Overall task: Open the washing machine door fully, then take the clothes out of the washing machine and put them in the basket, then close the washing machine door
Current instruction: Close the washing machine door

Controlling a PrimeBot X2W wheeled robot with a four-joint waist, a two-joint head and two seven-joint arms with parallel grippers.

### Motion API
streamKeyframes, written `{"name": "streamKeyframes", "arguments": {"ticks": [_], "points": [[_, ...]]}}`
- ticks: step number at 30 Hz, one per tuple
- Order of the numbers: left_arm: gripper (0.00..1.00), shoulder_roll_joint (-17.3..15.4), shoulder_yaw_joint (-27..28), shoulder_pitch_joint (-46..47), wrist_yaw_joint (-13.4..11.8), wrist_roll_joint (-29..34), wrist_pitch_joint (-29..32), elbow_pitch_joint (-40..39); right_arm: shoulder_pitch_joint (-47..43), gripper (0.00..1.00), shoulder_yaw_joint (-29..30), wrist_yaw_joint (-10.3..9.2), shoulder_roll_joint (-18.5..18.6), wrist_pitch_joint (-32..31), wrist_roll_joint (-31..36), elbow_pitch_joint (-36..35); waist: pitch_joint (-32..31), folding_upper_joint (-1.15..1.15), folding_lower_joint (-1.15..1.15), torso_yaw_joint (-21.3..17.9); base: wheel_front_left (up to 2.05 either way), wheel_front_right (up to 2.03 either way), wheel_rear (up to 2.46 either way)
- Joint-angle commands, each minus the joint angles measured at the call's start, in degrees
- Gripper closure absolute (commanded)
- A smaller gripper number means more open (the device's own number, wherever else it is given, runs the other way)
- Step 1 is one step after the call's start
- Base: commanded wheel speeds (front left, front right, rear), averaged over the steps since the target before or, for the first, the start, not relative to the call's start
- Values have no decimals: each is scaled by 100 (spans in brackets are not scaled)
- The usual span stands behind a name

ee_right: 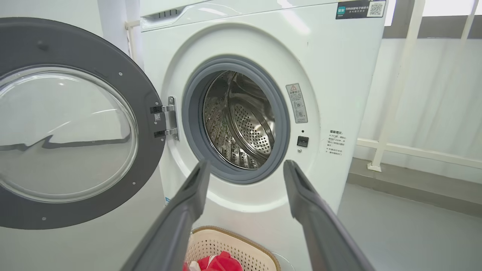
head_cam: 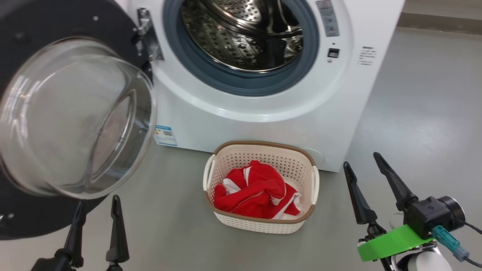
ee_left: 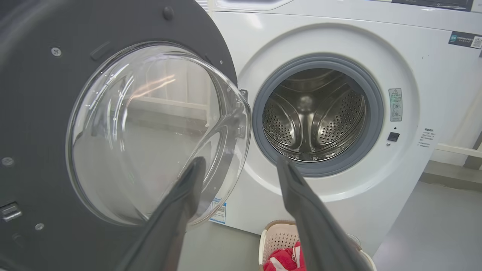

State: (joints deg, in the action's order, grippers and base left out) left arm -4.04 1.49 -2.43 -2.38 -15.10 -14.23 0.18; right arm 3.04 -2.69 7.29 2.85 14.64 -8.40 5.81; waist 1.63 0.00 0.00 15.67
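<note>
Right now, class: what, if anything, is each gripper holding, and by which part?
Nothing is held. The left gripper and the right gripper both stand open and empty; the clothes lie in the basket.

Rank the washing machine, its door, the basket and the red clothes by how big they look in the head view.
1. washing machine and washing machine door: about alike; the door sits nearer the camera.
2. basket
3. clothes, inside it

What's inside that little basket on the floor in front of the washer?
Red clothes with white trim lie bunched in the basket, covering most of its base. Whether anything else lies under them cannot be seen, because the fabric hides it.
</note>
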Motion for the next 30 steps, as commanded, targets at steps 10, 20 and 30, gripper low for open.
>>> {"name": "streamKeyframes", "arguments": {"ticks": [10,20,30], "points": [[0,-63,262,13,-322,173,-42,-252,430,0,-371,20,54,36,118,-31,-6,0,0,592,0,0,0],[0,-46,312,-93,-488,131,-37,-331,398,0,-410,20,38,36,90,4,-27,0,0,826,0,0,0],[100,-64,397,-84,-605,139,-52,-437,464,0,-497,20,47,36,52,28,60,0,0,709,0,0,0]]}}
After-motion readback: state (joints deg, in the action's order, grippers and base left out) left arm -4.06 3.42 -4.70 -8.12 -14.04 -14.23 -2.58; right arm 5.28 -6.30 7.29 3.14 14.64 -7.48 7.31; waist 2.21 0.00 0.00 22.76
